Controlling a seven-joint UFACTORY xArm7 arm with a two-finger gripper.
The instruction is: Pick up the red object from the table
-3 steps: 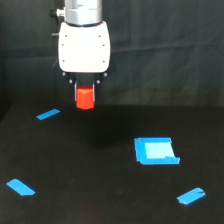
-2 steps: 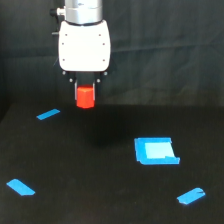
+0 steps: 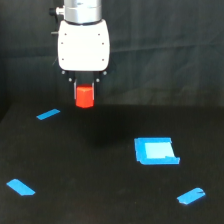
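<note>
Hanging above the black bench point(image 3: 100, 200), the claw point(image 3: 84, 95) is clamped on the red hexagonal block point(image 3: 84, 97), which sits off the surface toward the exterior view's left. Only the block's upper part seems pinched, so a jolt or slackening could likely drop it among the blue tape strips point(image 3: 48, 114). No containers appear; the blue square patch point(image 3: 155, 151) lies flat.

Three blue strips lie well apart around me: one point(image 3: 48, 114) at the exterior view's left toward the back, one point(image 3: 20, 187) at the near left, one point(image 3: 191, 196) at the near right. A blue patch point(image 3: 155, 151) with a paler centre sits right of middle, just behind that strip. A black backdrop point(image 3: 165, 50) hangs behind.
</note>
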